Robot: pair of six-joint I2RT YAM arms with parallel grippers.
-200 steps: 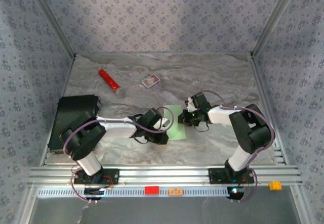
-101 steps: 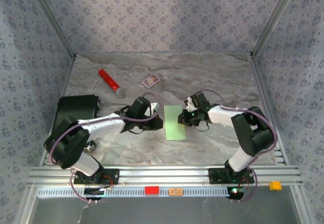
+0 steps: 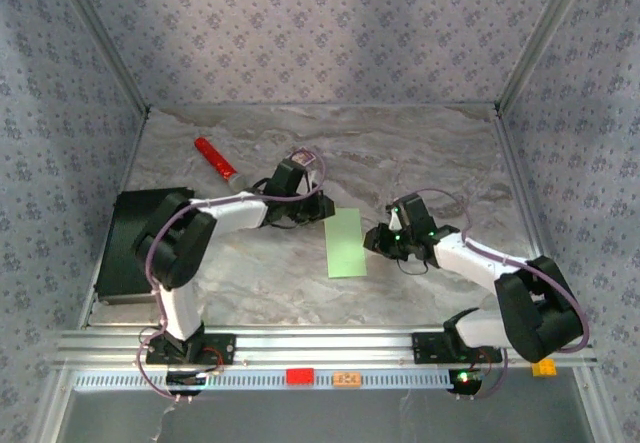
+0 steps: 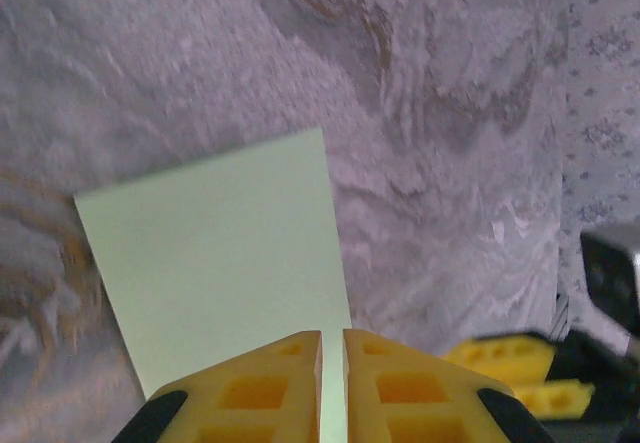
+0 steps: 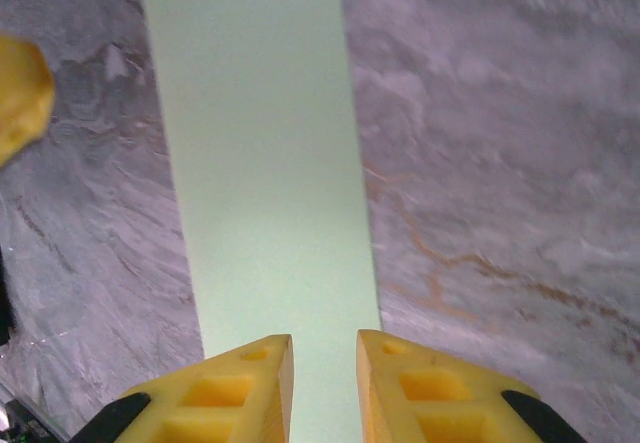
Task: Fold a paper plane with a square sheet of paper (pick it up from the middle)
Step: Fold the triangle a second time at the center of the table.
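The sheet of paper (image 3: 346,243) lies flat on the marbled table as a narrow pale green rectangle, long side running away from me. It also appears in the left wrist view (image 4: 210,263) and the right wrist view (image 5: 260,163). My left gripper (image 3: 322,207) sits at the paper's far left corner. Its yellow fingers (image 4: 332,348) are shut to a hairline gap just over the paper. My right gripper (image 3: 373,240) is at the paper's right edge, and its fingers (image 5: 324,353) stand slightly open above the strip with nothing between them.
A red cylinder (image 3: 215,158) lies at the far left. A small purple-and-white card box (image 3: 303,160) sits just behind the left wrist. A black case (image 3: 140,238) occupies the left edge. An aluminium rail (image 3: 320,348) runs along the near side, and patterned walls enclose the table.
The left arm swung off the paper's near left side, away from me, to its far left corner, uncovering the paper. The right arm stretched out, its gripper rising slightly at the right edge.
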